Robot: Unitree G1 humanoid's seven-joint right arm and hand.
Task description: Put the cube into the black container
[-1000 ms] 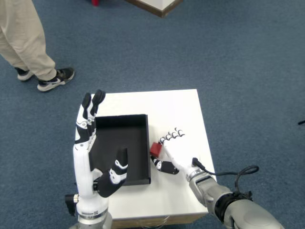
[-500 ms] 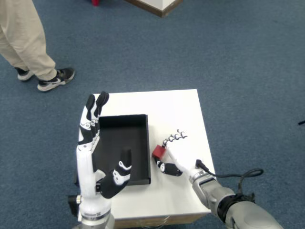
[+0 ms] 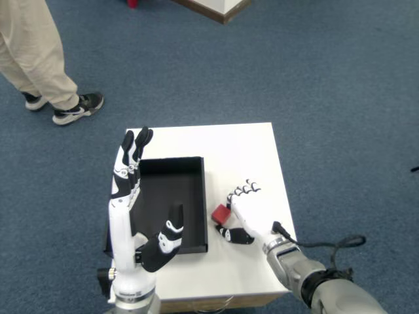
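One red cube [image 3: 220,213] sits pinched in the right hand [image 3: 243,212], between its curled fingertips [image 3: 247,190] and the dark thumb below it; the hand grasps the cube just beside the right wall of the black container [image 3: 171,203], outside it, over the white top of the desk [image 3: 236,154]; whether the cube touches the desk or is lifted clear I cannot tell. One container stands on the desk, a shallow black rectangular tray, set toward the left edge with its long sides running front to back; nothing lies inside it. Two hands show in the head view; the left hand [image 3: 131,196] stands upright over the container's left wall, fingers straight and pointing toward the far edge of the desk, its thumb reaching across the near part of the tray, holding nothing. One desk, square and white, carries everything; its right half beyond the right hand is bare. One black cable [image 3: 327,242] loops off the right wrist, past the desk's right near corner. Blue carpet [image 3: 327,98] surrounds the desk; one person's legs [image 3: 33,52] in beige trousers and two dark shoes stand at the upper left, well apart from the desk.
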